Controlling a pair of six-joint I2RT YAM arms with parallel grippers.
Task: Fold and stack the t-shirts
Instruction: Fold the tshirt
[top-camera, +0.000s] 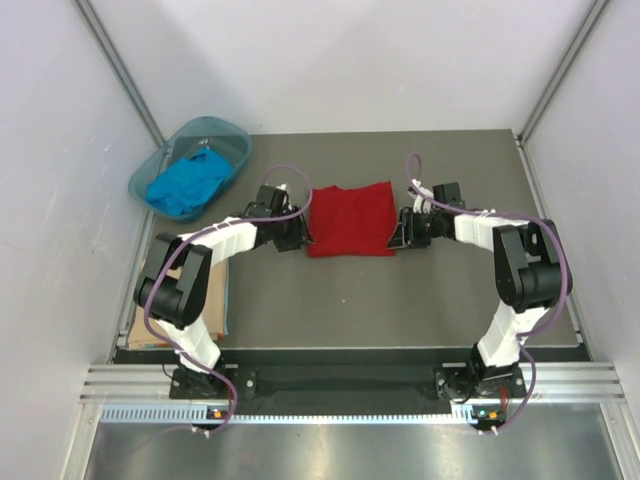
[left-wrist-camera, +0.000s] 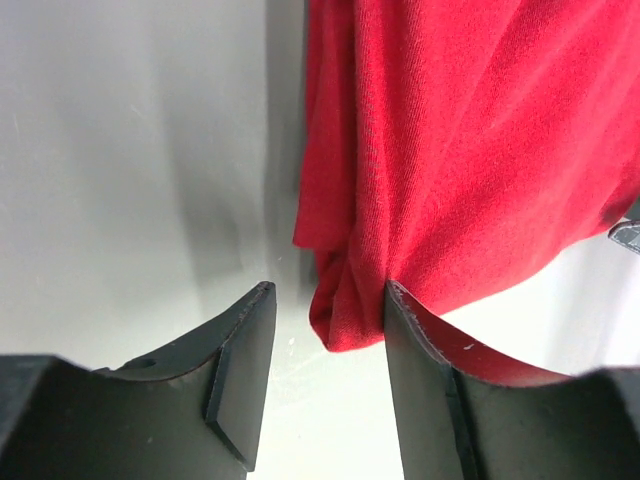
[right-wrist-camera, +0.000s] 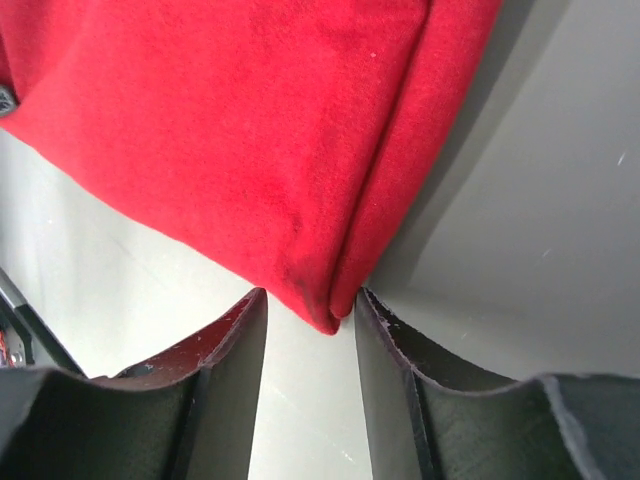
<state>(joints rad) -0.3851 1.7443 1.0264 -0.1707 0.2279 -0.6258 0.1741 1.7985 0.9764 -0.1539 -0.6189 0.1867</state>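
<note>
Your red t-shirt (top-camera: 350, 218) lies folded into a flat rectangle on the middle of the grey table (top-camera: 400, 300), with both grippers at its near corners.

The left gripper (top-camera: 300, 232) sits at the shirt's left near corner. In the left wrist view, the gripper (left-wrist-camera: 328, 290) has its jaws apart. The bunched corner of the red t-shirt (left-wrist-camera: 470, 150) rests against the inner edge of the finger on the right of that view (left-wrist-camera: 420, 390), and bare table shows across the rest of the gap.

The right gripper (top-camera: 398, 235) sits at the right near corner. From its wrist camera, the gripper (right-wrist-camera: 310, 297) has its jaws narrower but parted. The tip of the folded red t-shirt (right-wrist-camera: 250, 130) pokes between them, and a sliver of table is visible beside the finger on the left of that view (right-wrist-camera: 225, 370).

Further out, your blue t-shirt (top-camera: 187, 185) is crumpled inside the teal basin (top-camera: 237, 130) at the far left corner. A tan t-shirt (top-camera: 145, 328) lies flat at the table's left edge, partly hidden under the left arm.
</note>
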